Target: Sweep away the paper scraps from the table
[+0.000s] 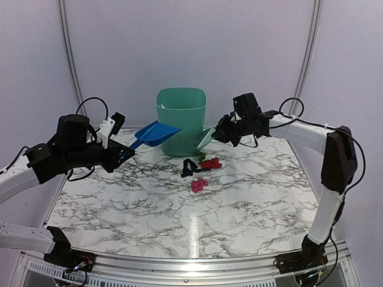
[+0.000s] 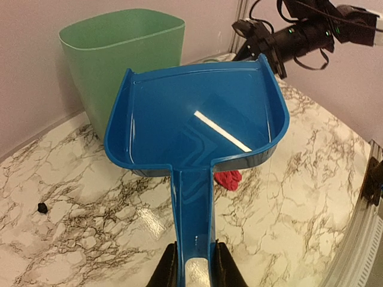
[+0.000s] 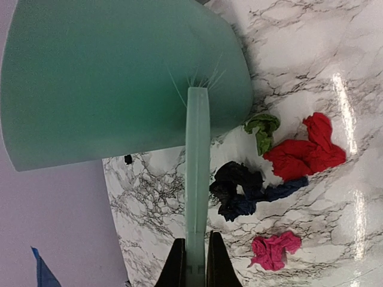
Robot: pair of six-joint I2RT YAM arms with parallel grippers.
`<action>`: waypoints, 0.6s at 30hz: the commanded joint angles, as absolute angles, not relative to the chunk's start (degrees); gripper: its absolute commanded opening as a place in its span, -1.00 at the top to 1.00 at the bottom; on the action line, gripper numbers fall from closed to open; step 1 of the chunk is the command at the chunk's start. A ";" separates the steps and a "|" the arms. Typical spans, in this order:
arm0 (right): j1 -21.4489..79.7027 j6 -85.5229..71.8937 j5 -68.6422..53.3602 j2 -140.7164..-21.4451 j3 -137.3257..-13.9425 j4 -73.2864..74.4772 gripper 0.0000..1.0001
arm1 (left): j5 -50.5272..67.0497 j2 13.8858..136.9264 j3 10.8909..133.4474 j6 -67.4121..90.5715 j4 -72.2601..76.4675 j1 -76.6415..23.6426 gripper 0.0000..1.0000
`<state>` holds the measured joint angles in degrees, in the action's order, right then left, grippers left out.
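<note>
At the left of the top view, the left arm (image 1: pixel 66 152) extended inward above the table (image 1: pixel 257 203), a white marble-patterned top with dark veins. The left fingers (image 2: pixel 169 270), seen close only in the left wrist view, were closed narrowly on the handle of a blue dustpan (image 1: pixel 155 134), one on each side. The dustpan hung off the table, its wide mouth towards a green bin (image 1: pixel 181 119) standing at the back centre. The left wrist view showed the pan's inside: a smooth blue floor with a bright streak of reflected light. It also showed a tiny black fragment (image 2: pixel 42 207) lying alone on the table.

The paper scraps (image 1: pixel 210 162) lay on the table just in front of the bin. The right wrist view showed them best. A black scrap (image 3: pixel 239 191), a green scrap (image 3: pixel 262 127) and a red scrap (image 3: pixel 305 152) sat close together, with a pink scrap (image 3: pixel 273 250) slightly apart. In the left wrist view the dustpan hid all but part of the pink one.

At the right, the right fingers (image 3: pixel 177 263) gripped the pale green handle of a hand brush (image 3: pixel 197 179). Its bristle end lay across the bin's wall in that view; whether it touched could not be told. From above, the brush was only a pale sliver at the bin's lower right.
</note>
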<state>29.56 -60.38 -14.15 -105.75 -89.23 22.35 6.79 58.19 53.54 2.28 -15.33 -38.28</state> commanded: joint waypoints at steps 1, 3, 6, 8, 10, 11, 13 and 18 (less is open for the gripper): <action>29.04 -66.44 -17.87 -108.11 -88.97 16.31 1.00 | 2.96 55.16 49.91 -4.03 -16.61 -40.38 1.00; 29.07 -67.72 -17.95 -108.98 -89.19 15.93 1.00 | 2.28 54.60 48.62 -4.92 -16.66 -40.94 1.00; 29.09 -69.50 -18.16 -110.12 -89.03 15.23 1.00 | 1.55 54.01 47.10 -5.99 -16.61 -41.58 1.00; 29.06 -70.50 -18.11 -110.96 -88.87 15.19 1.00 | 0.97 53.92 46.42 -6.68 -16.74 -42.02 1.00; 29.07 -71.40 -18.03 -111.54 -88.41 14.87 1.00 | 0.65 53.99 45.58 -7.23 -16.79 -42.33 1.00; 29.05 -71.73 -17.94 -111.92 -88.22 14.75 1.00 | 0.58 54.08 45.37 -7.36 -16.83 -42.44 1.00; 29.02 -72.38 -18.08 -112.76 -87.84 14.23 1.00 | 0.53 54.25 44.90 -7.55 -16.79 -42.68 1.00; 29.09 -73.24 -19.07 -114.38 -86.02 13.09 1.00 | 0.35 55.28 44.09 -8.62 -16.86 -43.23 1.00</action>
<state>29.54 -71.40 -17.76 -112.99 -87.15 16.12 1.08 55.00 44.93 -6.76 -16.60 -42.72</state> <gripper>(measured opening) 0.037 0.153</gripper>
